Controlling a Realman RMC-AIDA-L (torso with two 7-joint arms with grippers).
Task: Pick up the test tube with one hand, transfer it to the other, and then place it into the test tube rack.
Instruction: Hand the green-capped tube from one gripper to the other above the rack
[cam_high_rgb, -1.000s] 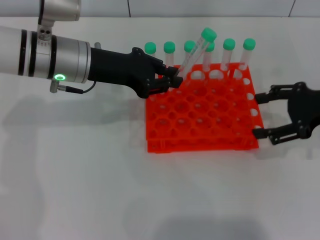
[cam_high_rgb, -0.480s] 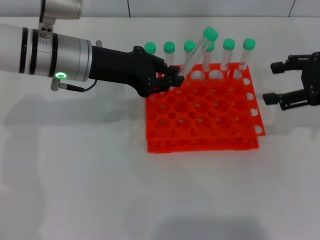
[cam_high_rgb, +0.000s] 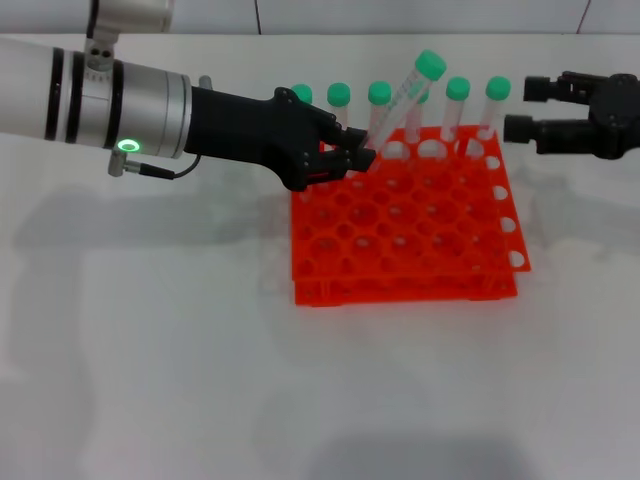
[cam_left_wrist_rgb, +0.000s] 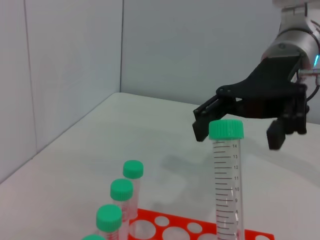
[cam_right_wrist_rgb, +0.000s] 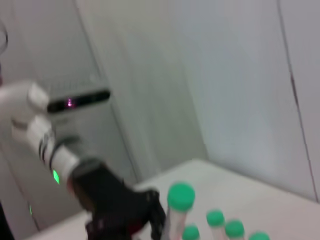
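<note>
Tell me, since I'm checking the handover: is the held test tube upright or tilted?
Tilted. In the head view the test tube leans, cap toward the open right pincer, with its lower end clamped in the left pincer.

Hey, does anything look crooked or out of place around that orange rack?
Only one test tube leans over the test tube rack, because the left gripper grips its lower end; the other green-capped tubes stand upright.

The test tube (cam_high_rgb: 400, 105) is a slim clear tube with printed graduations and a round green screw cap, held tilted by its lower end in the left gripper (cam_high_rgb: 350, 160), cap up, over the far left part of the test tube rack (cam_high_rgb: 405, 225). The rack is a square, bright orange, two-tiered grid of round holes on the white worktop, with green-capped tubes standing along its far row. The right gripper (cam_high_rgb: 525, 110), fingers apart, hangs beyond the rack's far right corner.
</note>
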